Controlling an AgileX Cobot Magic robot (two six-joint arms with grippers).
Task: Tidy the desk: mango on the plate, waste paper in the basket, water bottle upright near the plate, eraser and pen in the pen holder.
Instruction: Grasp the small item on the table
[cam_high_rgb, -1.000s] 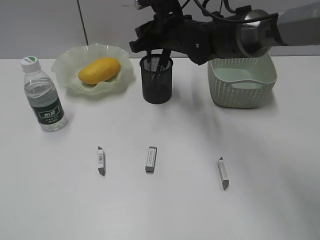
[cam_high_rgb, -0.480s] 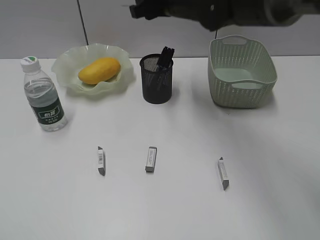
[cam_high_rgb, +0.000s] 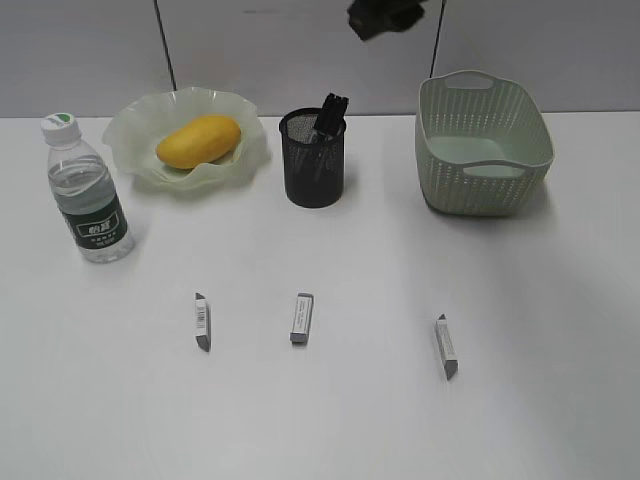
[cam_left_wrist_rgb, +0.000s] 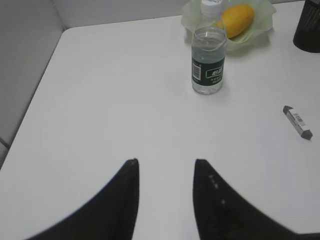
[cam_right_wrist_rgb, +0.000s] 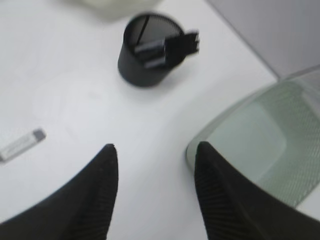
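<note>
Now that the right arm has pulled up and away from the pen holder (cam_high_rgb: 314, 158), only a dark bit of it shows at the top edge of the exterior view, and a black pen (cam_high_rgb: 330, 112) stands in the holder, poking above its rim at the desk's (cam_high_rgb: 520, 400) back edge. We read that as the pen step done. The right gripper (cam_right_wrist_rgb: 155, 150) hangs above the desk between holder and basket (cam_high_rgb: 484, 145), fingers apart, nothing between them. The left gripper (cam_left_wrist_rgb: 165, 162) sits over the desk's near left corner, fingers also apart and empty.

The mango (cam_high_rgb: 198, 140) lies on the plate (cam_high_rgb: 125, 135) toward the back left corner; the water bottle (cam_high_rgb: 87, 190) stands upright just beside the plate, near the left edge. We see no waste paper on the desk; the basket looks empty too.

Three small grey erasers (cam_high_rgb: 302, 318) lie in a row across the front half, well apart from each other. We judge those to be what's left: each into the holder.
</note>
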